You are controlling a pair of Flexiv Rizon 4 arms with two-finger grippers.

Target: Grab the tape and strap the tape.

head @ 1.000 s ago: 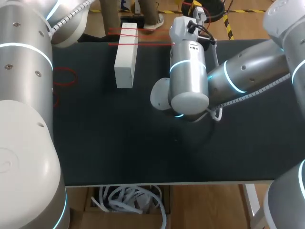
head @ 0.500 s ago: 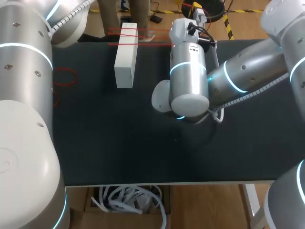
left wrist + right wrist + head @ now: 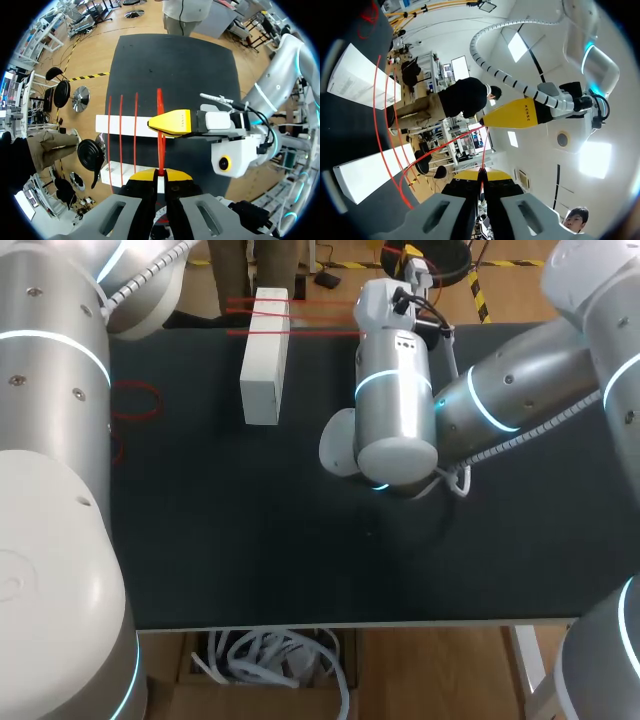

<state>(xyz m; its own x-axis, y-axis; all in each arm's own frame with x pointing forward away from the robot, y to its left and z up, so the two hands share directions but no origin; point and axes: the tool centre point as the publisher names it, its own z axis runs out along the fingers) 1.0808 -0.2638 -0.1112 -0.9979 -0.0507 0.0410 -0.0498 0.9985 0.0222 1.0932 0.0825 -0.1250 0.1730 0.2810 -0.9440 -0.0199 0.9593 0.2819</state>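
My right arm (image 3: 480,410) crosses the black desk (image 3: 250,540) toward its far edge. The white box (image 3: 262,370) lies by that edge, well apart from the near one. Red tape (image 3: 300,305) wraps its far end and stretches along the far edge. My left end effector (image 3: 161,172) and my right end effector (image 3: 481,172) are each clenched on a strand.

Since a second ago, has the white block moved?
No. The white block, red tape across it, lies at the same spot by the table's far edge.
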